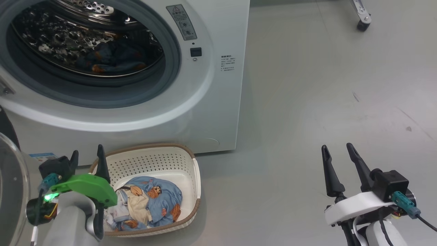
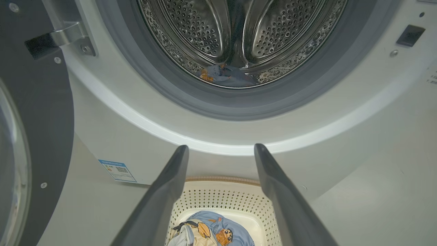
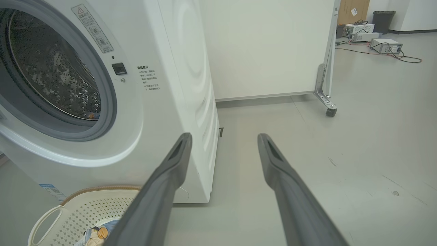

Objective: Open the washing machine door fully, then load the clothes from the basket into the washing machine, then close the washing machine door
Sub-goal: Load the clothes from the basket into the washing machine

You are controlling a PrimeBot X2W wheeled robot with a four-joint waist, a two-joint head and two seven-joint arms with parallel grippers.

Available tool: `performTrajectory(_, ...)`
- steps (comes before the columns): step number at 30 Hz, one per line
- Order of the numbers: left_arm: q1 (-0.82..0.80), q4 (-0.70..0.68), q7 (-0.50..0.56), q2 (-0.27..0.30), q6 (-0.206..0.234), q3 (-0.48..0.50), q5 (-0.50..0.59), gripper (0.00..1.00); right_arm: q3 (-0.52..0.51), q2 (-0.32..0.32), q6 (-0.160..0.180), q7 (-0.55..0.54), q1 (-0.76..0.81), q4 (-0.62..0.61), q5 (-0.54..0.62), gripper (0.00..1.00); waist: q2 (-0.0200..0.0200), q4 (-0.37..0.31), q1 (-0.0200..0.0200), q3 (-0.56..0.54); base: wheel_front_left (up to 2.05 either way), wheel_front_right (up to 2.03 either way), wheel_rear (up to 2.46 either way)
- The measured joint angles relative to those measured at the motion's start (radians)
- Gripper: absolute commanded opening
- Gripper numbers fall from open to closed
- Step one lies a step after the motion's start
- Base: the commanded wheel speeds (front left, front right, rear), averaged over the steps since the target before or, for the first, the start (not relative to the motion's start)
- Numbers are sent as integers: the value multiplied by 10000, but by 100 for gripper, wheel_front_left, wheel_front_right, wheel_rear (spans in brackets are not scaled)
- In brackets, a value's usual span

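Standing on the far left of the scene, the washing machine (image 1: 218,102) has its round opening uncovered. The washing machine door (image 2: 37,112) is swung out to the left on a metal hinge (image 2: 65,36). Its black rim and clear glass dome show at the left edge of the head view. Inside the steel drum (image 1: 68,37), a blue garment (image 1: 112,61) with orange-brown print lies low, just behind the grey gasket (image 1: 102,92). A small blue label (image 1: 42,156) is fixed low on the machine front, left of the basket.

The basket (image 1: 193,171) sits on the floor (image 1: 324,85) just in front of the machine, below the opening. The clothes (image 1: 153,201) lie bundled on the basket bottom, blue fabric uppermost with cream and white parts on the left side.

The left gripper (image 1: 87,150) is positioned at the near left corner of the basket. Its two fingers are spread apart, hold nothing and point toward the machine front. The left wrist view shows the basket's far wall and the clothes between them.

The right gripper (image 1: 336,147) is over bare floor, well to the right of the basket. Its fingers are likewise spread apart and hold nothing.

A caster wheel (image 1: 362,25) stands on the floor at the far right.
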State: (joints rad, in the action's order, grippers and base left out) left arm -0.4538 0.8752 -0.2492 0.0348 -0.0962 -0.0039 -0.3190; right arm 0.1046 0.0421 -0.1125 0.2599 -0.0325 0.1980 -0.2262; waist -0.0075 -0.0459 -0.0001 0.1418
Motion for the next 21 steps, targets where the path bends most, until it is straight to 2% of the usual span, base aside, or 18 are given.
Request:
performTrajectory(9, 1846, -2309, -2, 10, 104, 341, 207, 100, -194, -13, -12, 0, 748, 35, 88, 100, 0, 526, 0, -794, 0, 0, 0)
performTrajectory(21, 4331, -4311, -2, 10, 196, 514, 447, 100, -535, -27, -35, 0, 1405, -40, 186, 100, 0, 912, 0, -1536, 0, 0, 0)
